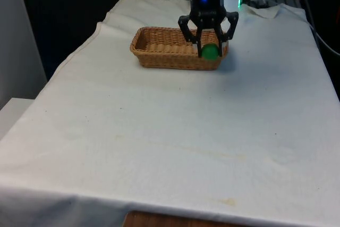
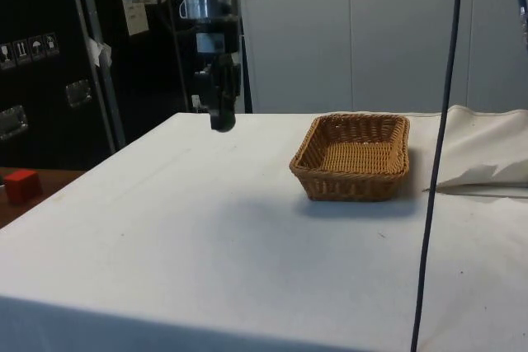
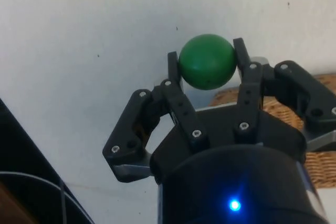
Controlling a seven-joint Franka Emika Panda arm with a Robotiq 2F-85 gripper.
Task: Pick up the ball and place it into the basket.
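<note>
The green ball (image 1: 210,51) sits pinched between the two black fingers of my gripper (image 1: 209,40), which is shut on it. In the wrist view the ball (image 3: 207,62) shows whole between the fingertips of the gripper (image 3: 206,56), over bare white cloth. The oblong wicker basket (image 1: 170,48) stands on the cloth with nothing in it. In the side view the gripper (image 2: 223,114) hangs well above the table and clearly apart from the basket (image 2: 355,154). A corner of the basket (image 3: 287,107) shows just behind the fingers in the wrist view.
A black cable (image 2: 437,162) hangs down in front of the side camera. Bunched cloth (image 2: 487,162) lies beyond the basket. A red block (image 2: 21,185) sits off the table on a lower surface. Open white cloth (image 1: 170,142) stretches towards the front edge.
</note>
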